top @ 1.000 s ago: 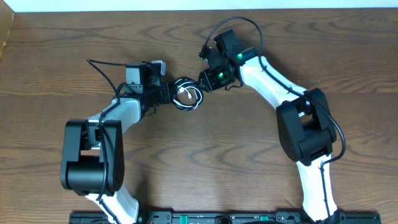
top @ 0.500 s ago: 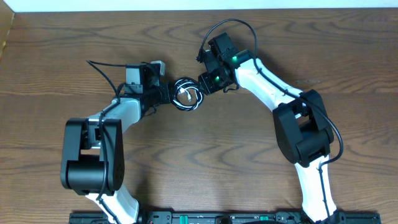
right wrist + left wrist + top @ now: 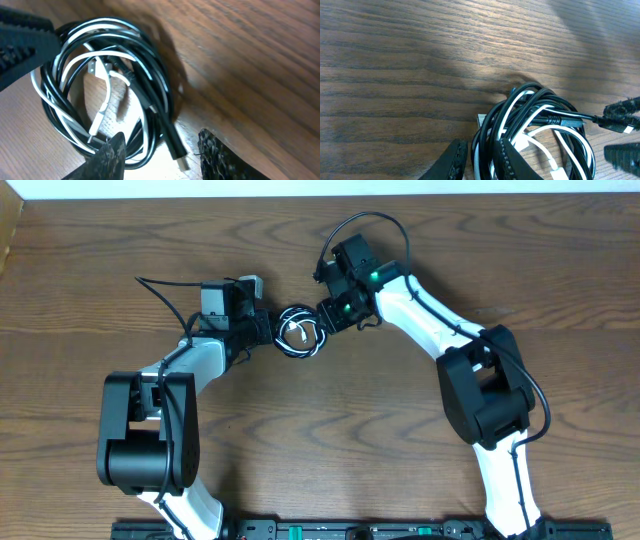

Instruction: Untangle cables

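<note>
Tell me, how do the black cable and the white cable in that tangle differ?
The black cable is thicker than the white cable. The black one seems to make more loops than the white one. The black cable's end pokes out at the edge of the coil, while the white cable's end lies in the middle. Both are wound into one bundle on the table.

The left arm and the right arm are wearing glossy white shells between bulky black joint housings. A small green light is glowing on the right arm's black wrist. Thick black wires are looping off both wrists. The fingers are showing black, finely ribbed faces.
</note>
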You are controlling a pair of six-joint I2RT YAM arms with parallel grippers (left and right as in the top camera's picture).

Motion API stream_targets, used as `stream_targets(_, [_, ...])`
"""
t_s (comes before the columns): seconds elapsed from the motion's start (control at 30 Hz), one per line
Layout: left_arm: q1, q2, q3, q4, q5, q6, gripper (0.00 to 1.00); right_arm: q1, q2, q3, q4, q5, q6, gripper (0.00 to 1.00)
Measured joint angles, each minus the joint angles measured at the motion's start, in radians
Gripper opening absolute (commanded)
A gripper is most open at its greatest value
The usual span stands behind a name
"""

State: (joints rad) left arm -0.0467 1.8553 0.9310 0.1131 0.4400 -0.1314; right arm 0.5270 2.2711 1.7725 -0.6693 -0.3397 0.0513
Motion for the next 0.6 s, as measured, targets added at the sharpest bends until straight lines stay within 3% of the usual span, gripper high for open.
stream_targets(0.03, [0.0, 0.0, 0.0, 0.0, -0.002, -0.002, 0.12, 0.004, 0.0, 0.0, 0.0, 0.0, -0.004, 0.43])
stream_targets(0.47, [0.0, 0.0, 0.0, -0.016, -0.066, -0.003, 0.08, 0.013, 0.0, 0.0, -0.005, 0.0, -0.047, 0.47])
stream_targets(0.5, [0.0, 0.0, 0.0, -0.018, -0.069, -0.003, 0.09, 0.013, 0.0, 0.0, -0.004, 0.0, -0.053, 0.48])
stream_targets(0.57, [0.0, 0.0, 0.0, -0.022, -0.073, -0.003, 0.28, 0.016, 0.0, 0.0, -0.003, 0.0, -0.061, 0.48])
stream_targets(0.6, [0.0, 0.0, 0.0, -0.024, -0.077, -0.008, 0.29, 0.017, 0.001, 0.0, -0.003, 0.0, -0.063, 0.48])
